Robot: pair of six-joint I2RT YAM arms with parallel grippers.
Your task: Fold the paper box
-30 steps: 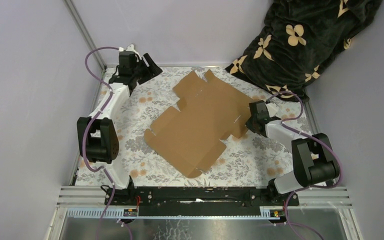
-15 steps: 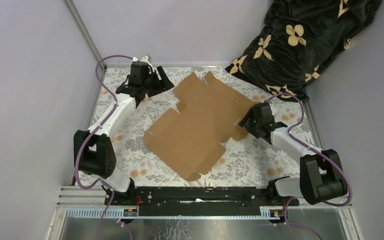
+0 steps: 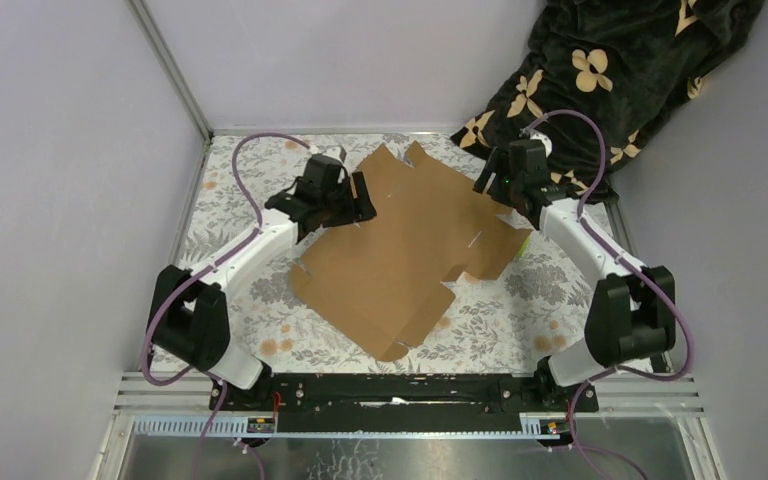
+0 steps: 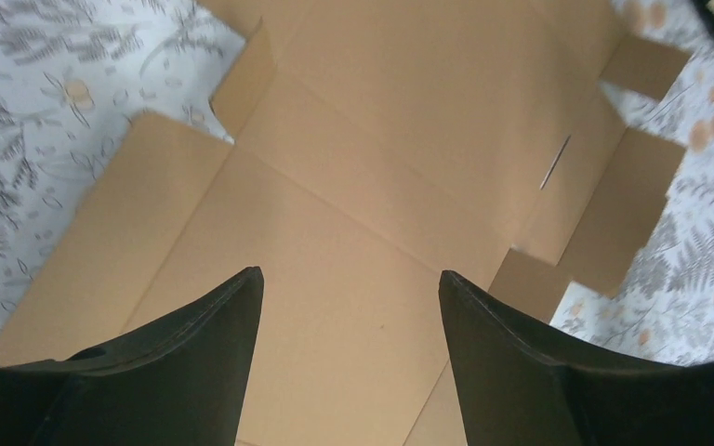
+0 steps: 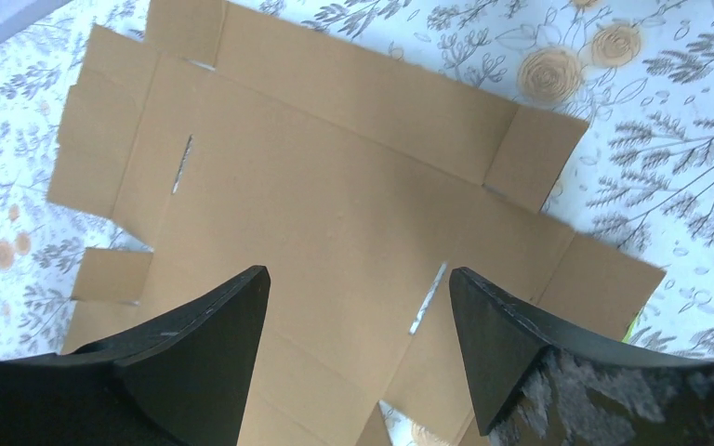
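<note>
Jaws spread wide and empty, the left gripper (image 3: 348,197) hangs over the far-left edge of the paper box (image 3: 400,250), a flat die-cut sheet of plain brown corrugated cardboard. The right gripper (image 3: 495,182), equally wide and empty, hangs above its far-right corner. The sheet lies unfolded mid-table on a white floral-print cloth (image 3: 250,215).

The paper box (image 3: 400,255) is showing plain, unmarked brown. The desk (image 3: 240,190) is displaying a white cover printed with grey leaves and pale orange flowers. The blanket (image 3: 620,80) is showing black with tan four-petal flowers. The left arm (image 3: 250,245) and right arm (image 3: 575,235) are showing white links, black joints and purple cables (image 3: 272,135). The left tool (image 4: 349,279) and right tool (image 5: 358,274) are showing black fingers. A lime-green sliver (image 3: 526,240) is showing at the box's right edge.
</note>
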